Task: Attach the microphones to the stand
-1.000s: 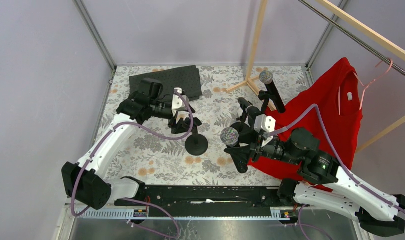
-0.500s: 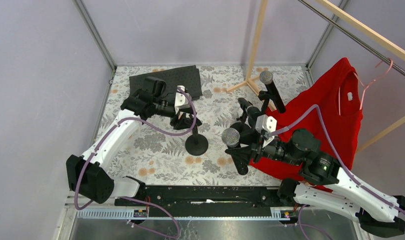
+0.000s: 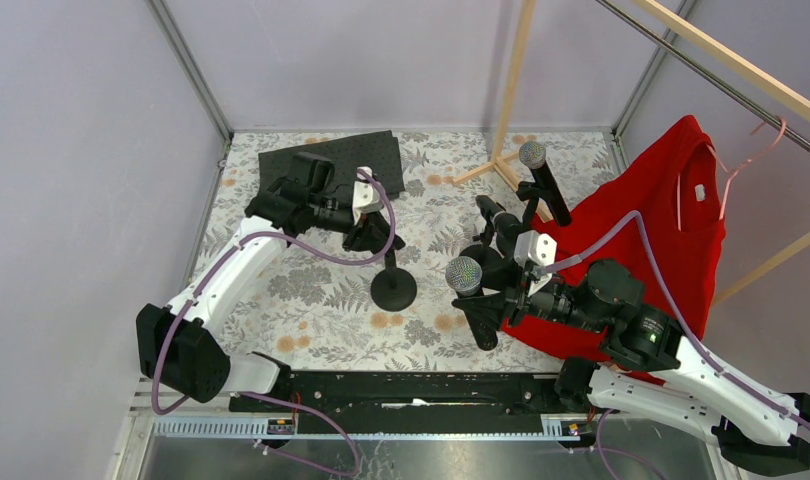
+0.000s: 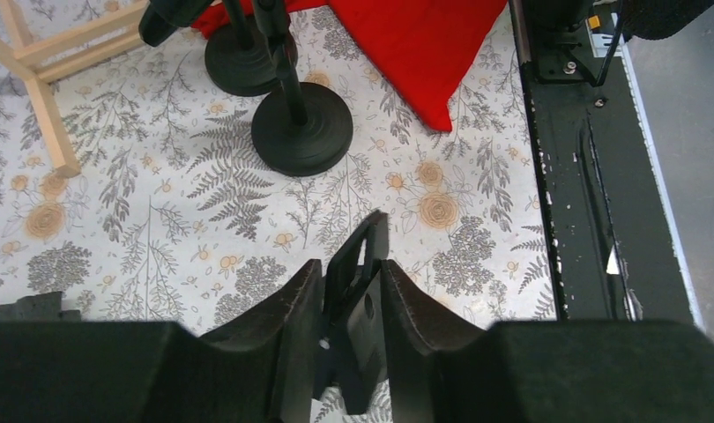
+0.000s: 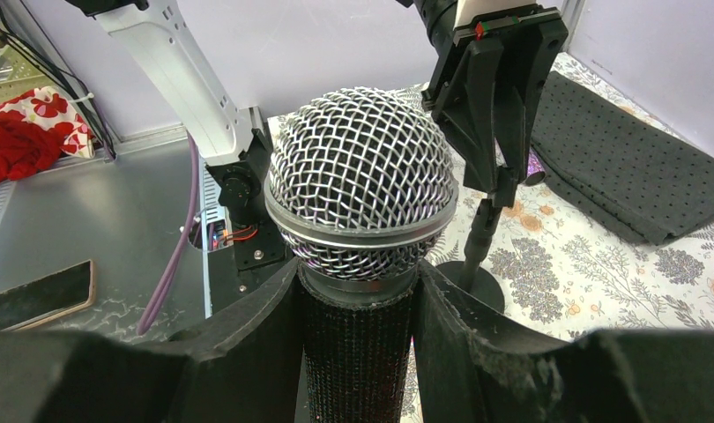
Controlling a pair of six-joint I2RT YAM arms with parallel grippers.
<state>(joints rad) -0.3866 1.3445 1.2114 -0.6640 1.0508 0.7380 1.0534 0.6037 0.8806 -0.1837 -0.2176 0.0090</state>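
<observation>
I count two microphones by their mesh heads: the held microphone (image 3: 462,272), pinched in my right jaws at about 4 o'clock on the counter (image 3: 311,320), and the mounted microphone (image 3: 533,165), up at 1 o'clock. Stands on round black bases come to three: one at my left jaws, and the nearer stand (image 4: 302,132) and the farther stand (image 4: 239,62), just beside each other. One clip (image 4: 358,264) sits between my left jaws. There is one red garment (image 3: 681,220) at 3 o'clock, one black mat (image 3: 381,155) at 11 o'clock and one wooden rack (image 3: 509,90) at 1 o'clock. Arms: two, my left arm (image 3: 226,275) and my right arm (image 3: 701,385).
</observation>
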